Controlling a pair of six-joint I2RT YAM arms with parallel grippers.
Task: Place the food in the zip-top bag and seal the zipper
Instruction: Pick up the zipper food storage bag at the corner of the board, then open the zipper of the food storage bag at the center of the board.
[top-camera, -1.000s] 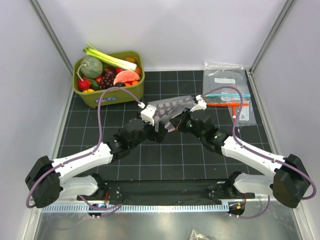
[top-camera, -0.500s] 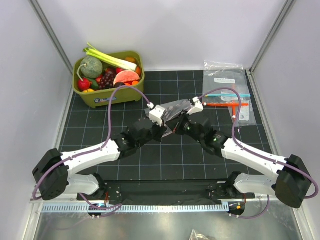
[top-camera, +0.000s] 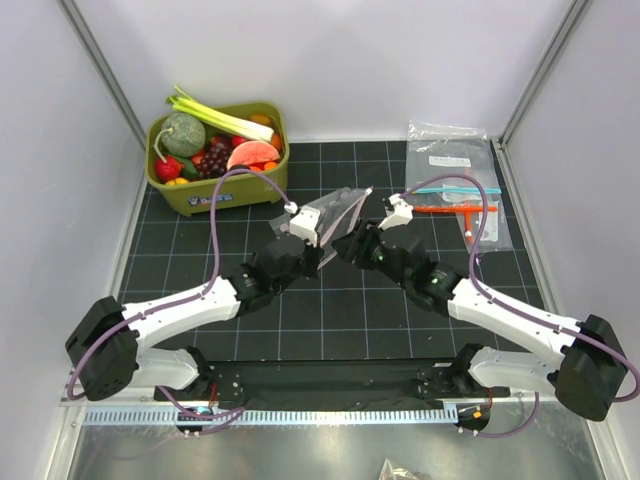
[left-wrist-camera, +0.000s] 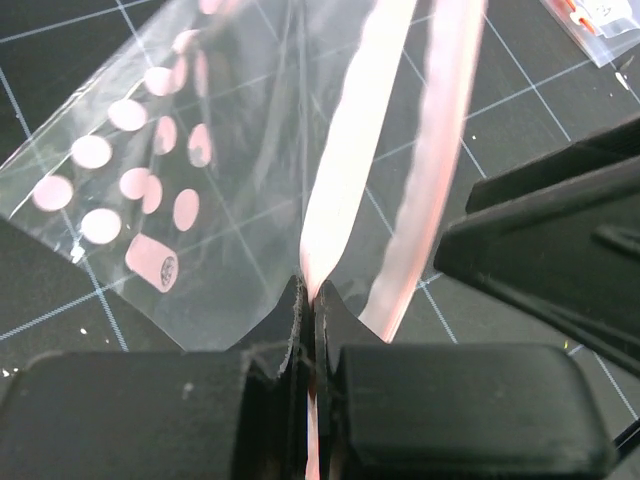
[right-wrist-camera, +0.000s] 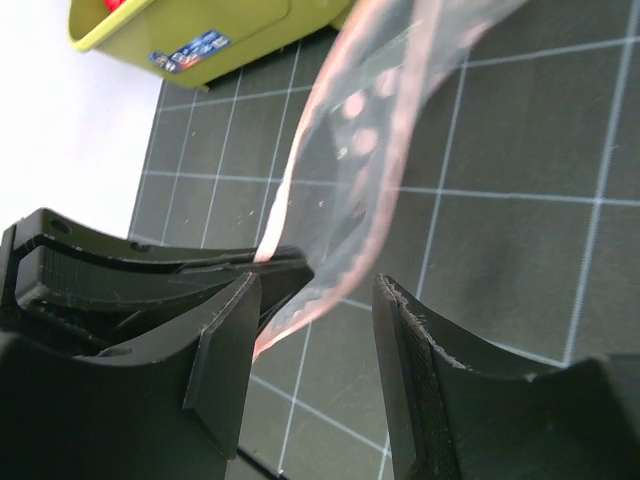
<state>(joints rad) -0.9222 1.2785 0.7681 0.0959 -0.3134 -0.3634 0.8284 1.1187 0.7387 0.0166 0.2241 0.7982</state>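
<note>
**A:** At mid-table, what does the left gripper (left-wrist-camera: 308, 300) have?

**B:** Its jaws are pressed tight on the pink zipper (left-wrist-camera: 345, 160) of the zip-top bag (left-wrist-camera: 190, 190). The clear, pink-dotted film spreads beyond it over the middle of the table (top-camera: 300, 310).

**A:** And the right gripper (right-wrist-camera: 315, 300)?

**B:** Its jaws are parted, both just to the right of the bag's pink edge, and are not clamping it.

**A:** Where is the food (top-camera: 215, 145)?

**B:** It is piled in the olive bin (top-camera: 215, 195) at the far left corner. Flat bags (top-camera: 455, 160) lie at the far right corner.
</note>
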